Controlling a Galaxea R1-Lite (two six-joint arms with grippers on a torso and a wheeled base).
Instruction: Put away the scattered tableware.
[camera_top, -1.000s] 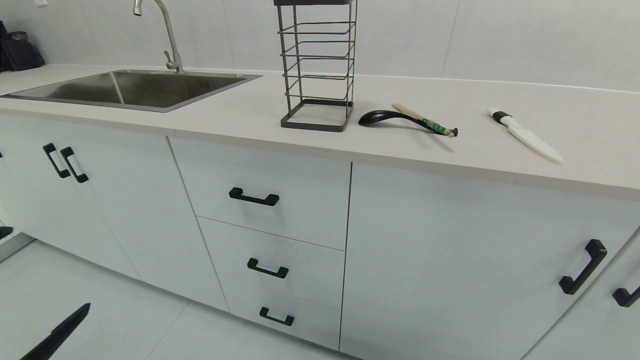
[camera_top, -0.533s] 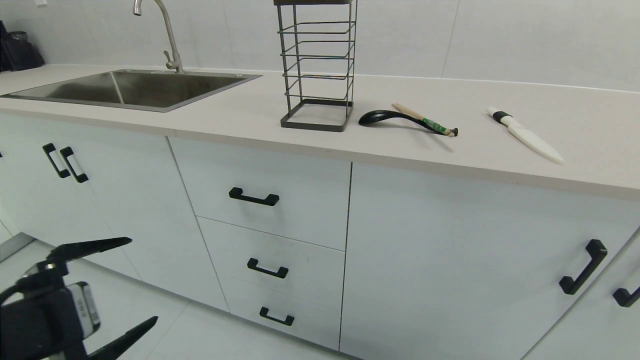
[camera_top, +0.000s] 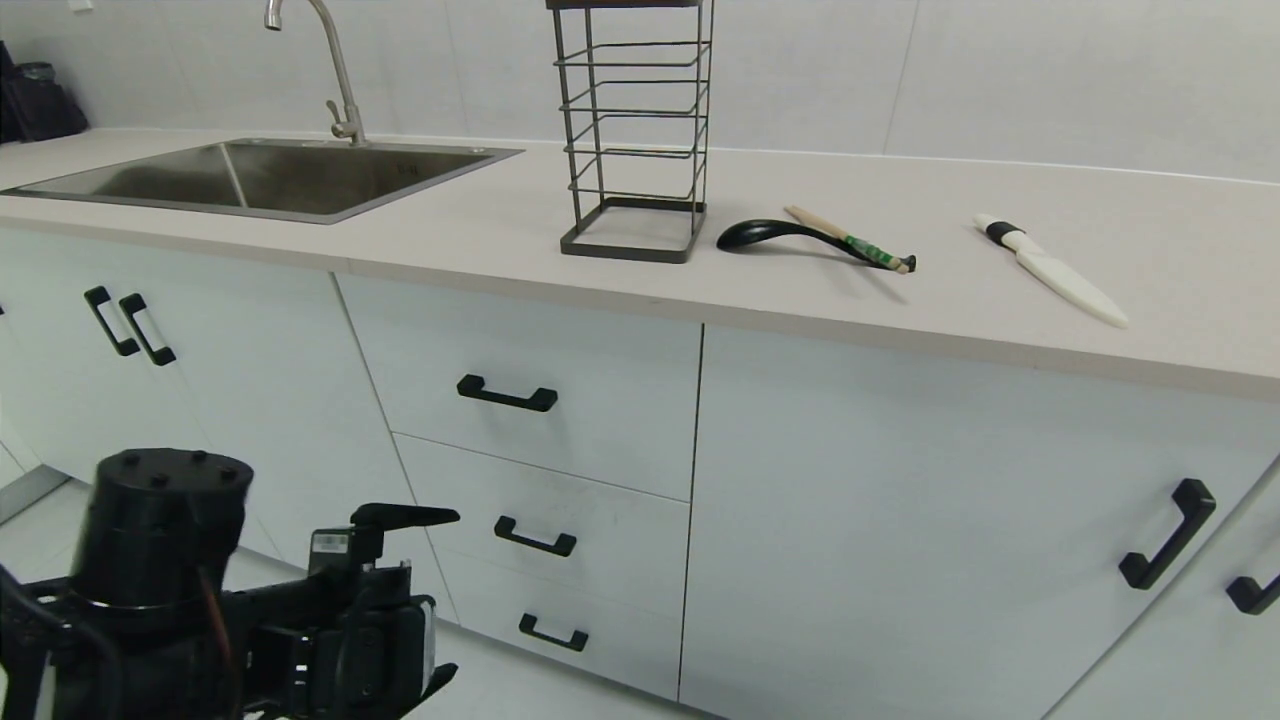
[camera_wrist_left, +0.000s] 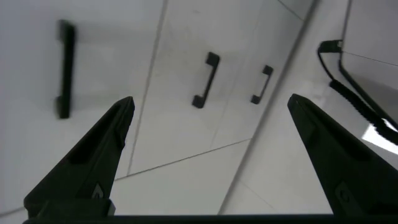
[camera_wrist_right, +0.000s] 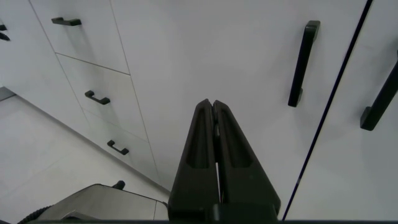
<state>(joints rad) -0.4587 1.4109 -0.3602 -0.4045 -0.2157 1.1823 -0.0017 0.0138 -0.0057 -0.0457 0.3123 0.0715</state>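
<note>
Counter (camera_top: 480, 240) bears rack (camera_top: 622, 251), ladle (camera_top: 748, 236), chopsticks (camera_top: 815, 222), knife (camera_top: 1055, 272); sink (camera_top: 270, 175) inset.

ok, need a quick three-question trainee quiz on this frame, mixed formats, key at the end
1. True or false: the black spoon lies inside the wire rack.
2. Pick one: the left gripper is A open, B shut on nothing, C shut on something.
3. Fill in: on the counter, the white knife lies to the robot's ___ of the chopsticks.

Key
1. False. The black spoon lies on the counter beside the wire rack, on the robot's right of it.
2. A. Its fingers stand wide apart, low in front of the drawers.
3. right
</note>
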